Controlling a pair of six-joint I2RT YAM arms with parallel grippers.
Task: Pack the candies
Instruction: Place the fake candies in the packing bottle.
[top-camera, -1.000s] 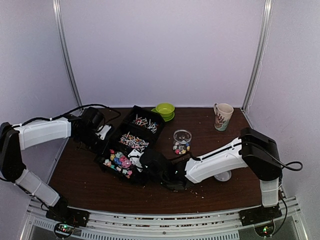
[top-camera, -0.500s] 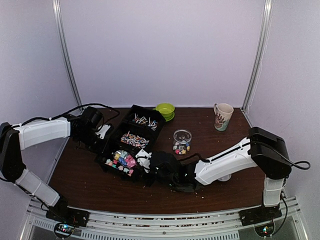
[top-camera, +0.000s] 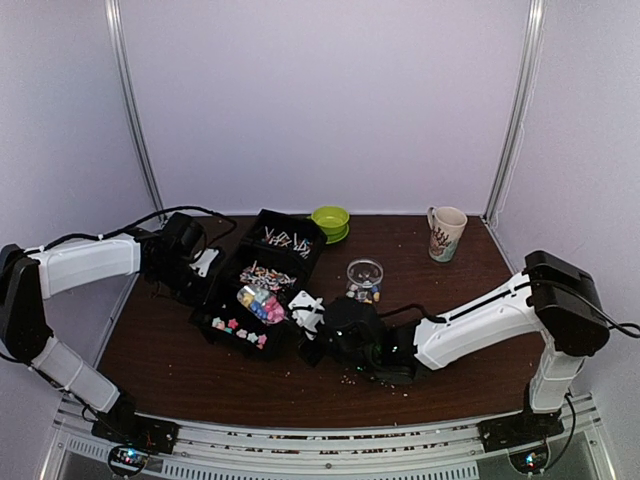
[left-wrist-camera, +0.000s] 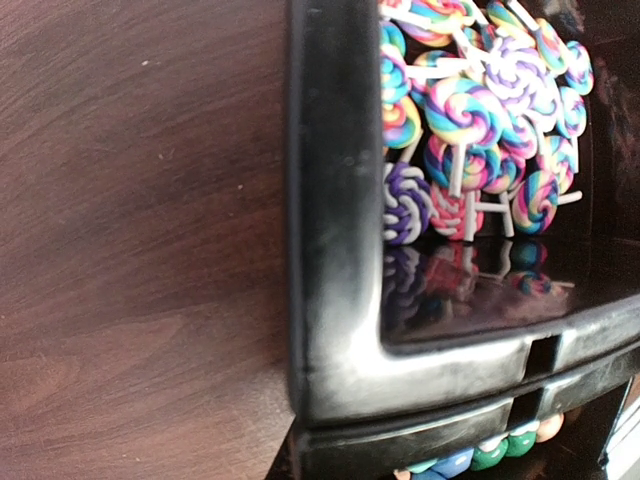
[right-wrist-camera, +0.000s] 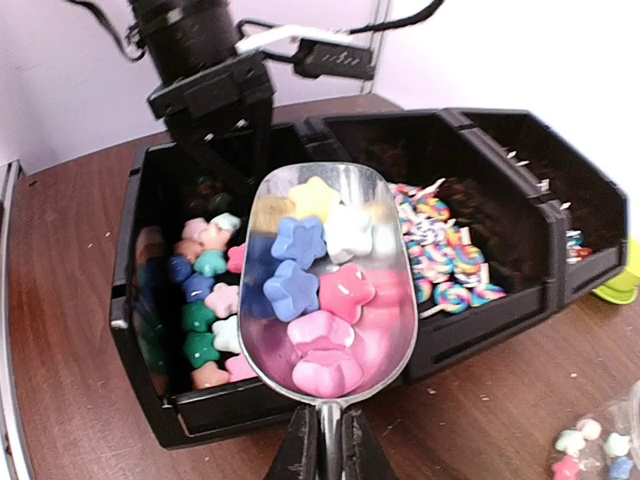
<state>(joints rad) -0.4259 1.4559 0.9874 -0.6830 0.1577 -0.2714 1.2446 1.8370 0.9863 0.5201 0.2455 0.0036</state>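
Star-shaped candies (right-wrist-camera: 205, 300) in pink, blue, green and white fill the near compartment of a black three-part tray (right-wrist-camera: 490, 310). My right gripper (right-wrist-camera: 325, 450) is shut on the handle of a metal scoop (right-wrist-camera: 385, 340), which holds several candies (right-wrist-camera: 300, 265) above that compartment. From above, the loaded scoop (top-camera: 258, 300) hangs over the tray (top-camera: 232, 340), with the right gripper (top-camera: 308, 325) to the right of it. My left gripper (top-camera: 205, 268) is shut on the tray's left wall. In its wrist view the rim (left-wrist-camera: 335, 250) and sweets show, and its fingers are hidden.
Swirl lollipops (right-wrist-camera: 440, 250) fill the middle compartment, and more sweets (top-camera: 285, 240) lie in the far one. A clear cup (top-camera: 364, 280) with a few candies stands right of the tray. A green bowl (top-camera: 330, 220) and a mug (top-camera: 446, 232) sit at the back.
The right gripper has lifted the loaded scoop out of the near compartment and drawn back to the right. The left arm has not moved.
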